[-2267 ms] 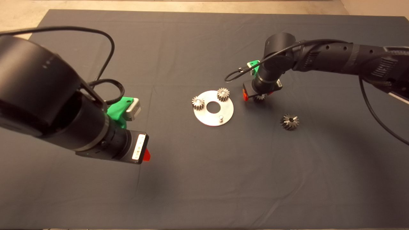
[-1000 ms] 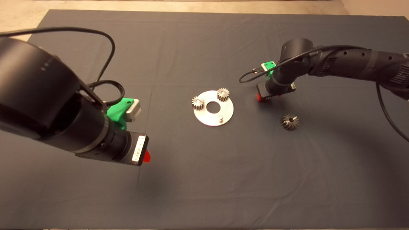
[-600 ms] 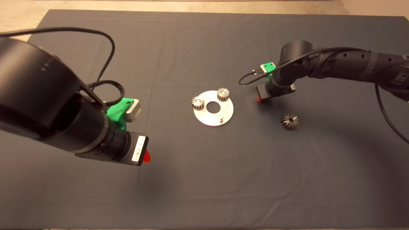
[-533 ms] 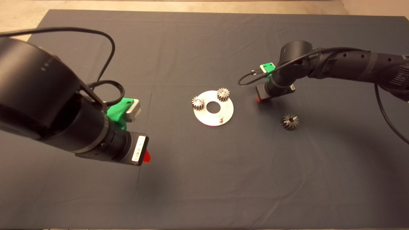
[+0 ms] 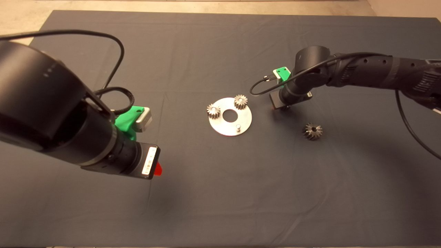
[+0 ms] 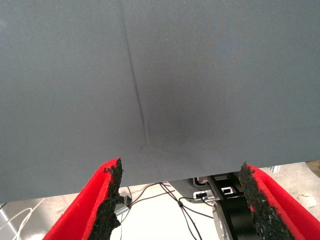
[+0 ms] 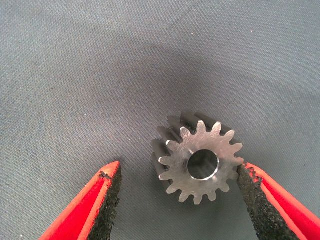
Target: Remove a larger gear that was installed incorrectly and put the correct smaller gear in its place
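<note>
- The right gripper (image 7: 177,200) is held spread; the smaller gear (image 7: 199,161) lies between its fingers, against one pad.
- The larger gear (image 5: 312,131) is seen on the mat (image 5: 220,193).
- The left gripper (image 6: 182,200) is parked, fingers apart.

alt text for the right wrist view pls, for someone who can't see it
A small steel gear with straight teeth and a round centre hole lies flat on the dark mat between the right gripper's two open red fingers. It sits off-centre: one finger is at its teeth, the other stands clear.
</note>
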`<state>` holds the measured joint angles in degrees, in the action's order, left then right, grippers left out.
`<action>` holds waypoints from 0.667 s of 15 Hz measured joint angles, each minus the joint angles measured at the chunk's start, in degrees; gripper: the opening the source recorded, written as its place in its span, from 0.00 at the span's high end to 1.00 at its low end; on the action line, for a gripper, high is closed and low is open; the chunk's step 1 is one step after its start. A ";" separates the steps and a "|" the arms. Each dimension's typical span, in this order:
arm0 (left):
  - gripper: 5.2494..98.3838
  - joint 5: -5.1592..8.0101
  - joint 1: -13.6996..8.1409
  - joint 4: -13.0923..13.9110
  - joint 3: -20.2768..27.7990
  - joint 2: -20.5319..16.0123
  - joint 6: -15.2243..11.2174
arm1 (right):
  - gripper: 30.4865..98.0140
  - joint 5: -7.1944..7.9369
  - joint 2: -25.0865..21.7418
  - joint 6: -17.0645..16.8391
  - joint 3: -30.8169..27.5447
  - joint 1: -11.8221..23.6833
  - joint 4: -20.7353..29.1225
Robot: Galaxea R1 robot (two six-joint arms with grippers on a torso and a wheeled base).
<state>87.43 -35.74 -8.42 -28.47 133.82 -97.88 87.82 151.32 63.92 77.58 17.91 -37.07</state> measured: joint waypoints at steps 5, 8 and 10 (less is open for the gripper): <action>0.42 0.00 0.00 0.00 0.00 0.00 0.00 | 0.54 -0.20 -0.44 0.50 -0.18 0.00 -1.46; 0.42 -0.02 0.00 0.00 0.02 0.00 0.00 | 0.54 -0.12 -1.21 1.18 -0.27 0.00 -1.90; 0.42 -0.02 0.00 0.00 0.02 0.02 -0.01 | 0.54 -0.15 -1.32 1.52 -0.29 0.00 -1.95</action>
<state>87.41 -35.74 -8.42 -28.44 133.84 -97.89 87.67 150.01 65.44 77.29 17.91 -39.02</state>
